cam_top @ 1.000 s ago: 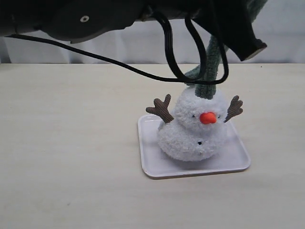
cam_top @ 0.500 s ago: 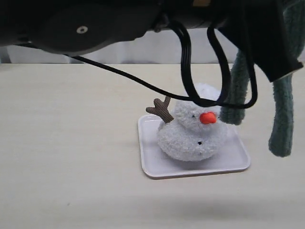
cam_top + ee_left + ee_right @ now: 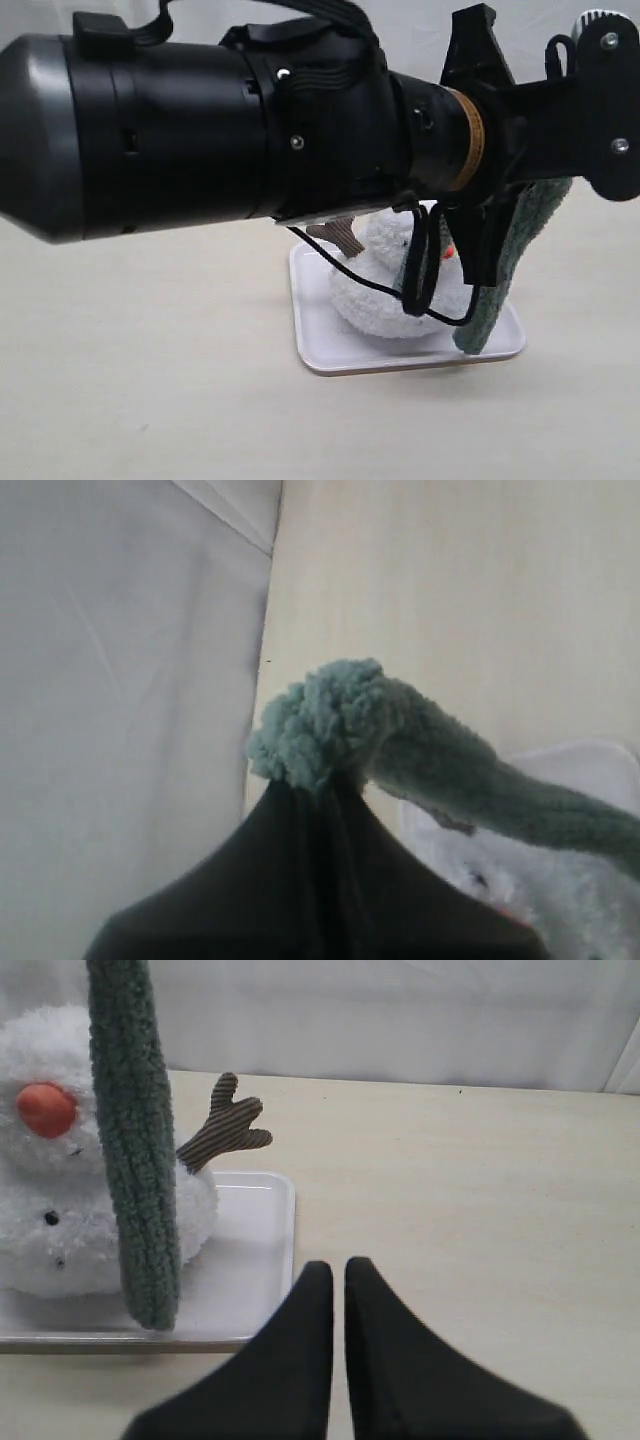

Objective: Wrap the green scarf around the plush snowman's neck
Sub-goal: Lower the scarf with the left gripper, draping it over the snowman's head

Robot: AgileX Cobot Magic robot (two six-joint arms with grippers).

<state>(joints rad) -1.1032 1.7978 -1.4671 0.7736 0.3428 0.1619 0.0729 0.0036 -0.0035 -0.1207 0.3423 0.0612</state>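
While your left gripper (image 3: pixel 315 785) pinches the green scarf (image 3: pixel 135 1160), which hangs beside the plush snowman (image 3: pixel 60 1230), and your right gripper (image 3: pixel 338 1275) is closed and empty, carry it around the snowman's neck (image 3: pixel 45 1182) next.

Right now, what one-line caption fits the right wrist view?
The green scarf hangs in front of the plush snowman on the white tray; the right gripper is shut, empty.

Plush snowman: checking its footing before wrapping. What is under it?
The plush snowman sits on a white square tray, which rests on the table. The hanging green scarf covers part of its base.
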